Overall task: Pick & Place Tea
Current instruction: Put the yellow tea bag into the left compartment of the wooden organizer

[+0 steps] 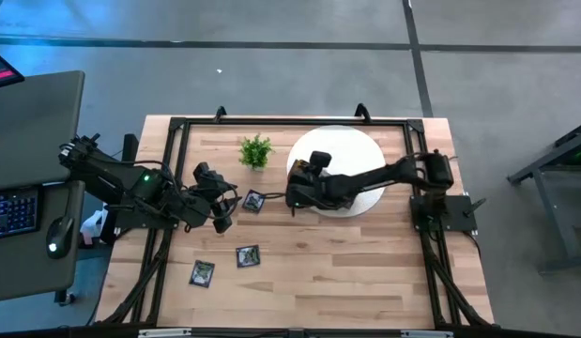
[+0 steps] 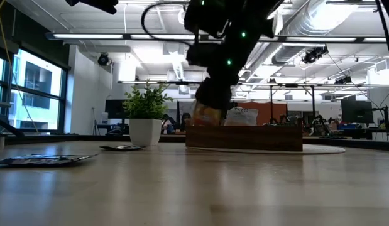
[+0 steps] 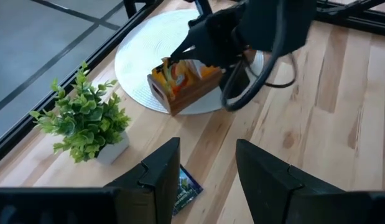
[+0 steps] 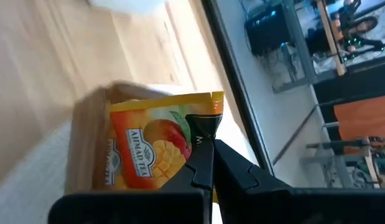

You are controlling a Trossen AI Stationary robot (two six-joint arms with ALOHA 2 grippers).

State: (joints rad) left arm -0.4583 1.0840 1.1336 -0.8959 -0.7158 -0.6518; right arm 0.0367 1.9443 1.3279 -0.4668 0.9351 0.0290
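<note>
1. Tea sachet point(image 4: 156, 148), yellow-orange with a mango picture, is pinched at its corner by the right tool point(image 4: 208, 163), right over the wooden tray point(image 3: 186, 87) on the white mat point(image 1: 365, 150).
2. Some sachets already stand in the tray.
3. Three dark sachets point(image 1: 253, 200) point(image 1: 248, 255) point(image 1: 202, 273) remain on the counter point(image 1: 346, 272).
4. The left tool point(image 3: 208, 177) hovers partly open above the nearest one.

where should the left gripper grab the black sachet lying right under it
The black sachet lies flat on the bare table, near the potted plant. Judging by that pose, the open left gripper should come straight down and pinch across one thin edge; nothing crowds it there.
</note>
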